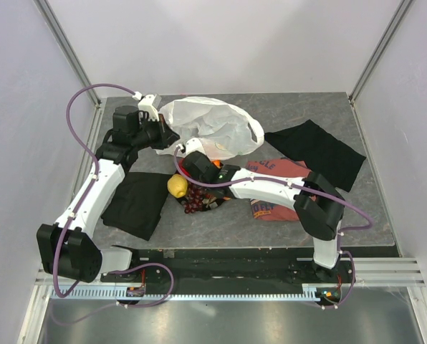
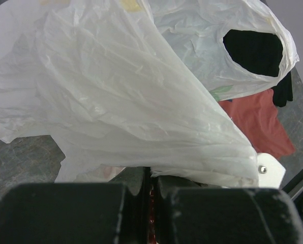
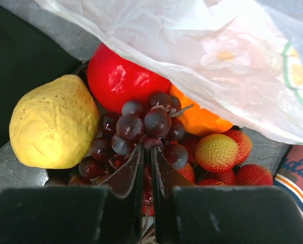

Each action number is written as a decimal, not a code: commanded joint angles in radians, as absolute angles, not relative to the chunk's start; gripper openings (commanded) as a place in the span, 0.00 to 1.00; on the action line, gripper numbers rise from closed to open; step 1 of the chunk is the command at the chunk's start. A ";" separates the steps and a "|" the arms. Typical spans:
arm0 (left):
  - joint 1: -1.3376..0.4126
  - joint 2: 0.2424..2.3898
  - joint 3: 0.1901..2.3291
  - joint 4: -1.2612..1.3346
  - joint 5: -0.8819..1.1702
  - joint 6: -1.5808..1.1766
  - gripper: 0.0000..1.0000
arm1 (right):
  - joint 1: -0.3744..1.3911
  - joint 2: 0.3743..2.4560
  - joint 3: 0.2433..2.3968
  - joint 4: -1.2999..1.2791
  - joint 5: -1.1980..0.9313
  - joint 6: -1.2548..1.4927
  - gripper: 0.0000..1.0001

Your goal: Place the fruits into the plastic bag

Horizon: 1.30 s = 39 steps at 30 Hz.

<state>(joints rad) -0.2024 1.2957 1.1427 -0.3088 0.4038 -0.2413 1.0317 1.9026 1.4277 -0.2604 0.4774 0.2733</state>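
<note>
The plastic bag [image 1: 213,125] lies crumpled at the back of the table. My left gripper [image 1: 172,143] is shut on its near edge, and the bag fills the left wrist view [image 2: 121,86] above the gripper [image 2: 152,175]. The fruits lie piled just in front of the bag: a yellow lemon [image 3: 52,122], a red apple [image 3: 118,79], an orange [image 3: 202,119], small red-yellow fruits [image 3: 217,152] and a dark grape bunch [image 3: 141,124]. My right gripper [image 3: 147,148] is low over the pile, its jaws closed on the grape bunch. The bag's edge [image 3: 192,56] overhangs the apple and orange.
A black cloth [image 1: 138,204] lies left of the fruits, under my left arm. A red printed T-shirt [image 1: 278,172] lies under my right arm, and another black cloth [image 1: 321,150] lies at the right. Metal frame posts stand at the back corners.
</note>
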 commanded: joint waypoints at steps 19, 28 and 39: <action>-0.196 1.293 1.192 -0.314 0.434 -0.215 0.01 | 1.035 1.595 1.318 -0.100 0.483 0.311 0.00; -0.196 1.298 1.193 -0.314 0.437 -0.215 0.02 | 1.034 1.511 1.295 -0.064 0.448 0.324 0.00; -0.196 1.296 1.198 -0.324 0.430 -0.212 0.02 | 1.020 1.358 1.278 -0.008 0.341 0.290 0.00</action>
<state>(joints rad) -0.2024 1.2961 1.1530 -0.3138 0.4046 -0.2413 1.0313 1.4296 1.2625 -0.0906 0.4080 0.3096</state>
